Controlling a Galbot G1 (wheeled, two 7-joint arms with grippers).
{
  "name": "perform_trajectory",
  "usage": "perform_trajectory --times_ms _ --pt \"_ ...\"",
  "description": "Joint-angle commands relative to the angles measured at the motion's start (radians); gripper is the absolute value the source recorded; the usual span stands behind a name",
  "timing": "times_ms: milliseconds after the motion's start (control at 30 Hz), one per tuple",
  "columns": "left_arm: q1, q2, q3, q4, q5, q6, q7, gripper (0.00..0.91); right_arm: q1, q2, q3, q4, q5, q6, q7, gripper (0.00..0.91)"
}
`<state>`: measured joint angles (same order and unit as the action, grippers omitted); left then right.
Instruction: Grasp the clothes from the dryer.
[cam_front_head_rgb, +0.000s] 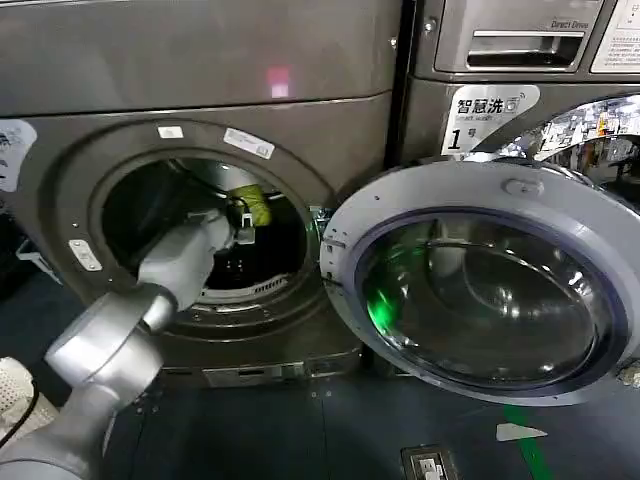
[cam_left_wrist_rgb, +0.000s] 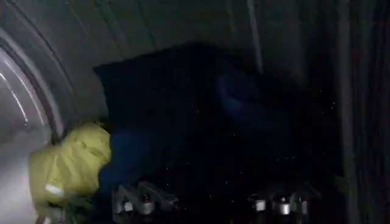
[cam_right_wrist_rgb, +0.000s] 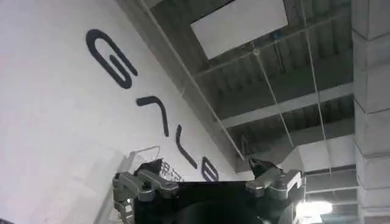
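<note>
Grey-silver left arm seen rising from lower left of head view, bent at elbow, forearm angled up and into round porthole of dark bronze-grey dryer. Left gripper reached inside drum, just beside yellow-green piece at upper middle of opening. Wrist view from inside: left gripper fingertips spread wide apart, nothing between them, pointed at the clothes. Dark navy-blue piece lay bunched against ribbed drum wall, filling middle of that view; yellow-green piece touching its side, near one fingertip pair; contact between fingertips and fabric could not be told. Glass door with pale grey rim swung fully open to robot's right, green reflection on glass. Small red light glowed on front panel above porthole. White label with "1" sat on neighbouring machine front, above door. Right gripper raised, pointed upward at ceiling and a white wall with dark lettering; fingers held wide apart, empty.
</note>
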<state>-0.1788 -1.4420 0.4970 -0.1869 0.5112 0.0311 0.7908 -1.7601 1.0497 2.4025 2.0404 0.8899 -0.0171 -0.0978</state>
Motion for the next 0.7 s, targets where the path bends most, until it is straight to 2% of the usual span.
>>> perform_trajectory --times_ms 33,567,600,633,667,700 --pt "0.01 -0.011 0.027 0.034 -0.019 0.027 -0.029 0.907 0.001 -0.001 -0.002 -0.002 0.0 0.003 -0.001 0.907" --pt "0.047 -0.024 0.057 0.056 -0.07 0.062 -0.06 0.907 0.014 0.008 -0.028 0.01 -0.003 0.011 -0.003 0.907" --pt "0.047 -0.025 0.051 0.051 -0.075 0.075 -0.074 0.796 0.014 0.009 -0.029 0.01 -0.004 0.011 -0.004 0.907" --pt "0.044 -0.026 0.044 0.048 -0.075 0.074 -0.079 0.421 0.016 0.011 -0.032 0.011 -0.005 0.012 -0.004 0.907" --pt "0.041 -0.026 0.039 0.044 -0.077 0.082 -0.086 0.137 0.016 0.013 -0.033 0.012 -0.006 0.013 -0.004 0.907" --pt "0.038 -0.026 0.036 0.041 -0.076 0.081 -0.085 0.114 0.016 0.014 -0.035 0.013 -0.007 0.013 -0.004 0.907"
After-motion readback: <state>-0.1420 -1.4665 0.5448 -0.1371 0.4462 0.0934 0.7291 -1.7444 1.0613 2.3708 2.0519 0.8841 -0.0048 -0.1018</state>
